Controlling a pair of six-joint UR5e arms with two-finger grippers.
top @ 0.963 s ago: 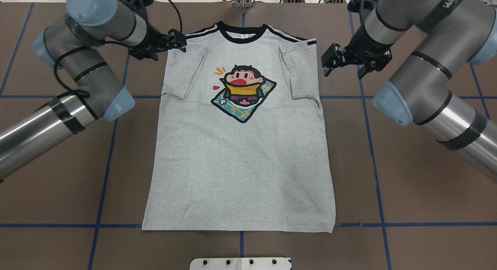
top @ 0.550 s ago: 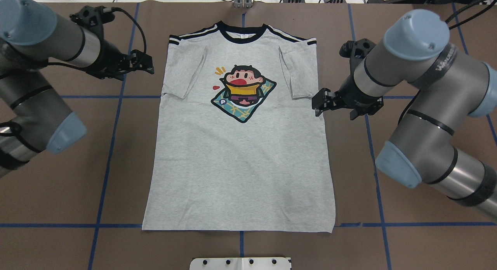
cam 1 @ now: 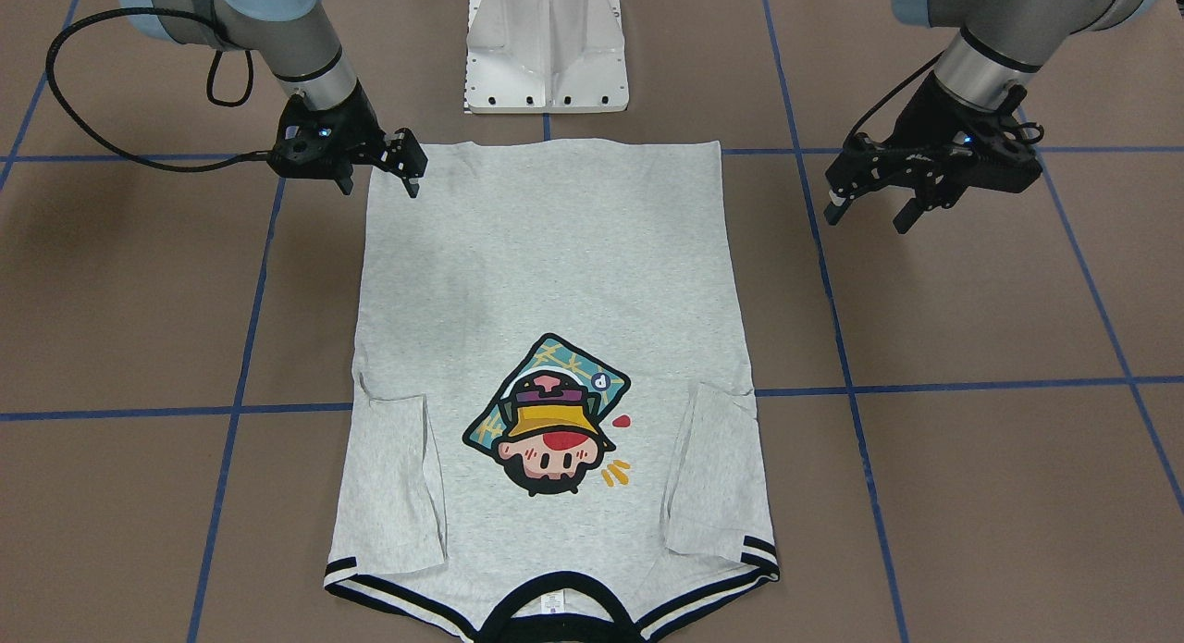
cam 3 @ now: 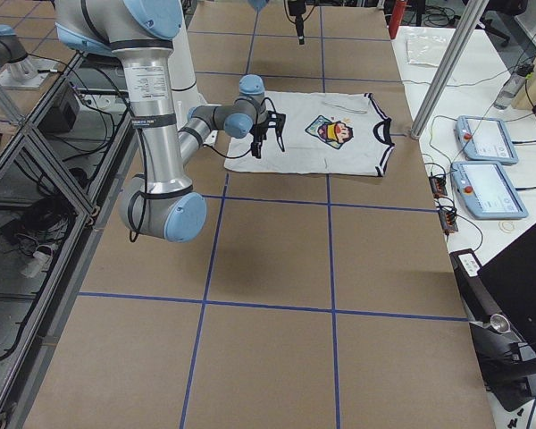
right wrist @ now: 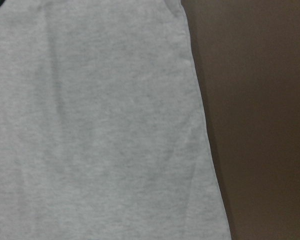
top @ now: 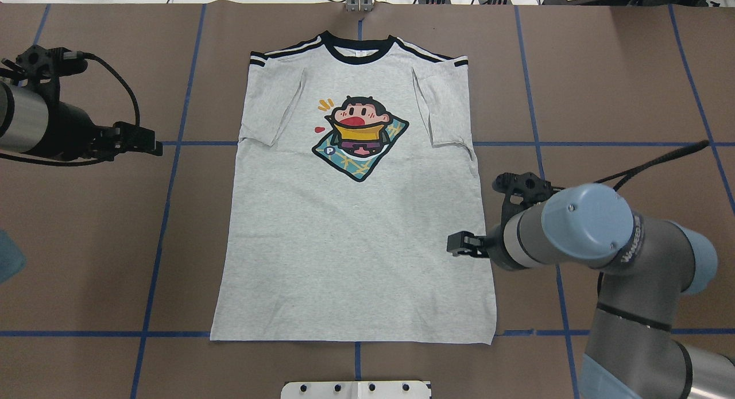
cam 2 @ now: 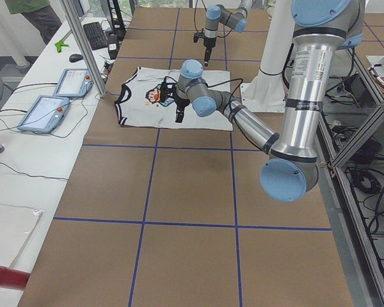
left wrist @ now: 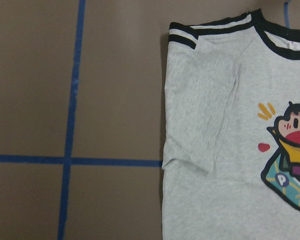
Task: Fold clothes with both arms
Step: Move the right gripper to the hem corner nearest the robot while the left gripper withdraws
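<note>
— Lying flat in the middle of the brown worktop (top: 603,89) is the grey T-shirt (top: 356,244), print side up; seen from overhead, its black neck band (top: 356,53) points to 12 o'clock and its hem to 6 o'clock.

— And the sleeves?

— Both sleeves (top: 270,106) are folded inward onto the chest, one on each side of the cartoon print (top: 359,136); the cloth looks smooth, with only slight creases.

— Where is the left pincer (cam 1: 867,219)?

— At about 10 o'clock from the shirt's middle, over bare worktop and well apart from the cloth; its fingers are spread and nothing sits between them.

— The right pincer (cam 1: 379,188)?

— At roughly 4 o'clock, above the shirt's edge near the hem corner; its fingers also stand apart, gripping nothing; its wrist camera sees plain grey cloth beside brown worktop.
</note>
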